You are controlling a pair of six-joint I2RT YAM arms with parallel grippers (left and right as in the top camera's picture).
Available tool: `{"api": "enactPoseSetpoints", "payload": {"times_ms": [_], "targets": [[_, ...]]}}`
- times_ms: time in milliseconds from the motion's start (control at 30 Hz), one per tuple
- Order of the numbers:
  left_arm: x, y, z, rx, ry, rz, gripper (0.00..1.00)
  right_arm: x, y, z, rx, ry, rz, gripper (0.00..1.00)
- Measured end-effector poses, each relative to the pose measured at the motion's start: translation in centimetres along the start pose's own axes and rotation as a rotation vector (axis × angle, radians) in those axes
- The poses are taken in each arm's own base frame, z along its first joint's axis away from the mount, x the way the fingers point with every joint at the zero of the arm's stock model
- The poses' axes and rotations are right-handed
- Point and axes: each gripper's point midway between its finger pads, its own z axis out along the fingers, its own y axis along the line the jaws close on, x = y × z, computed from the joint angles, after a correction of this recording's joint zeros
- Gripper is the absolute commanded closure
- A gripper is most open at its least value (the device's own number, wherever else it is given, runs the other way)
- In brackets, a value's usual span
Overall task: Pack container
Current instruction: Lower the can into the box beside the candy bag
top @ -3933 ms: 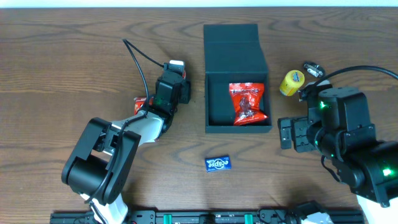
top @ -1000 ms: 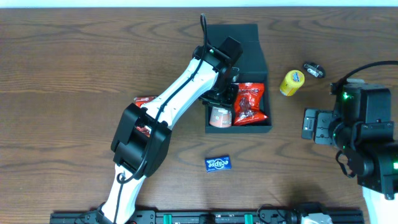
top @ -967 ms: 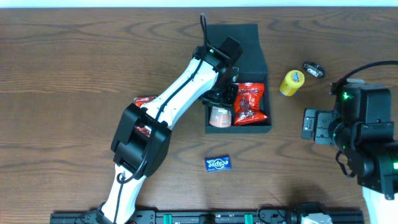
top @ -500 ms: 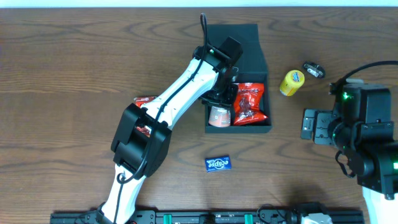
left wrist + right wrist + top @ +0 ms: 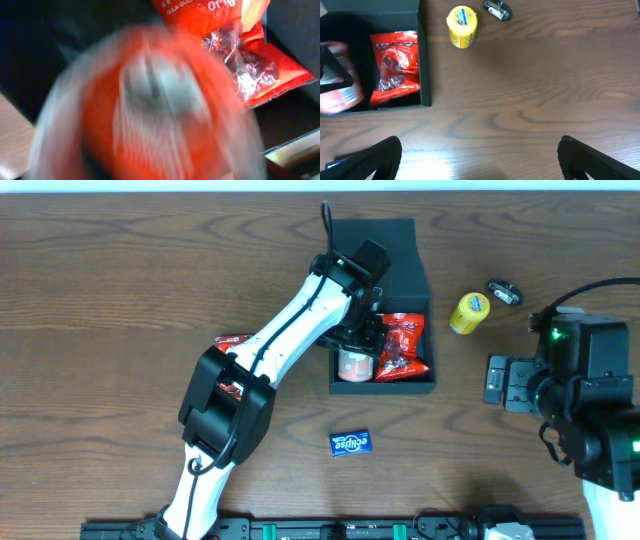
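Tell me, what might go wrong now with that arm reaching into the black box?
The round red snack looks blurred, likely moving; it may settle tilted on the red bag and later block the lid. The left gripper is close to the container wall, so lifting out could snag it.

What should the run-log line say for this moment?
phase: packing | left gripper: over container, jaws unclear | red round snack: blurred, in container opening beside red snack bag | right gripper: open, empty
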Motion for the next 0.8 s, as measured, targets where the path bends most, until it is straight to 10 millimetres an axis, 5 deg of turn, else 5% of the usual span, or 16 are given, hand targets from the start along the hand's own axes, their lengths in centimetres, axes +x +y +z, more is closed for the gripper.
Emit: {"api": "enactPoseSetpoints", "payload": {"times_ms": [300,433,633,800], "targets": [[-0.3,0.0,-0.1,-0.004,-0.014,-0.002,0.05,0.0,0.0,0.0,0.000,0.000,0.000,0.01],[-1.5,-0.8,-1.6,0.010,-0.058,0.026,0.05,0.0,0.0,0.0,0.000,0.000,0.000,0.01],[-4.7,-2.9,-5.7,-0.006,-0.216,0.212,0.05,0.0,0.0,0.0,0.000,-0.001,0.000,0.01],[-4.2,-2.5,-5.7,-0.107,-0.200,0.509,0.05,0.0,0.0,0.0,-0.001,0.000,0.000,0.01]]}}
